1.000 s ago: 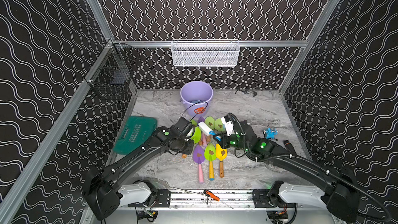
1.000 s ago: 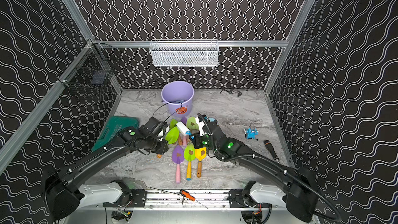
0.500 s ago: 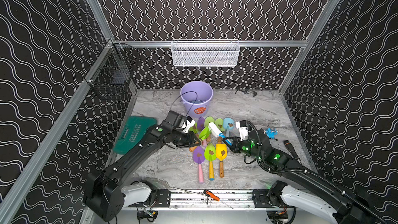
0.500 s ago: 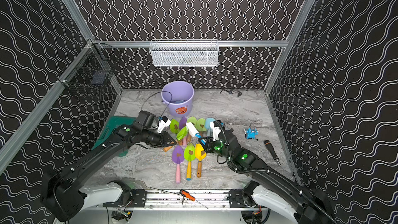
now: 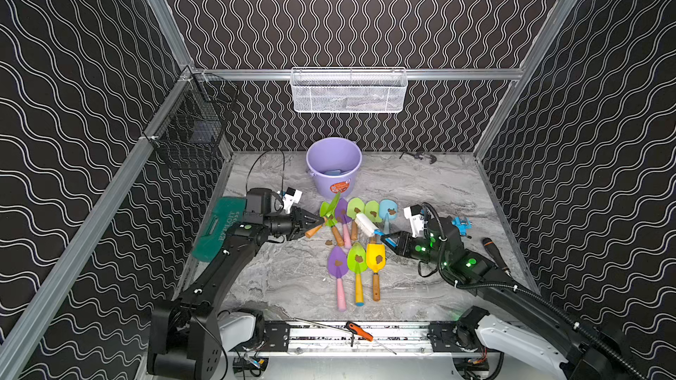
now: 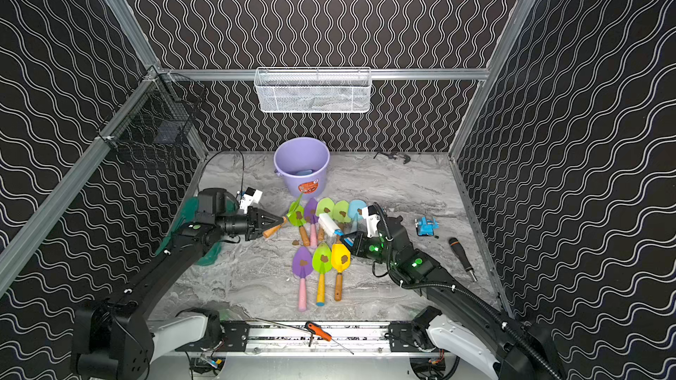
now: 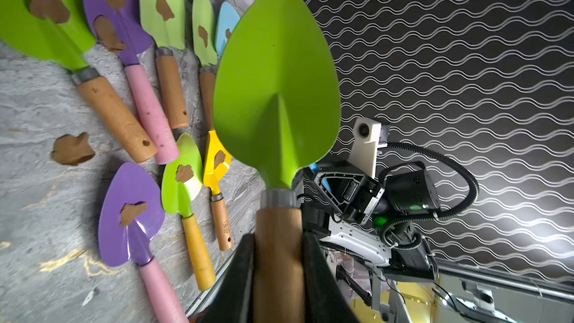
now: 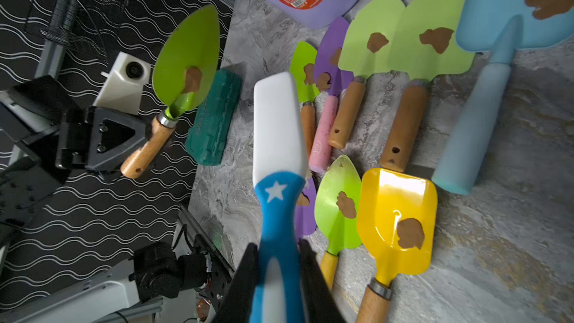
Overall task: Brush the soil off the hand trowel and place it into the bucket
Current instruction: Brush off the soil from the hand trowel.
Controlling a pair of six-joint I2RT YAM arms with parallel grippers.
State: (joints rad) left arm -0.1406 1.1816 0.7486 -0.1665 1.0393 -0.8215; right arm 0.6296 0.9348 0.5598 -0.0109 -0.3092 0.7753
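Observation:
My left gripper (image 5: 315,221) is shut on the wooden handle of a green hand trowel (image 5: 330,208), held above the table left of the trowel rows. One brown clump of soil (image 8: 192,79) clings to the inner face of its blade (image 8: 183,54); the back face (image 7: 276,88) is clean. My right gripper (image 5: 387,240) is shut on the blue handle of a white brush (image 5: 365,222), apart from the held trowel. The lavender bucket (image 5: 320,180) stands behind the rows with something pale blue inside. A loose soil clump (image 5: 329,242) lies on the table.
Several other soiled trowels (image 5: 356,259) lie in two rows mid-table. A green case (image 5: 219,226) sits at the left wall, a blue clamp (image 5: 461,221) and a black-handled tool (image 5: 494,250) at the right. A white mesh basket (image 5: 349,91) hangs on the back wall.
The left gripper has lifted the green trowel off the rows. The right gripper has pulled back to the right with the brush.

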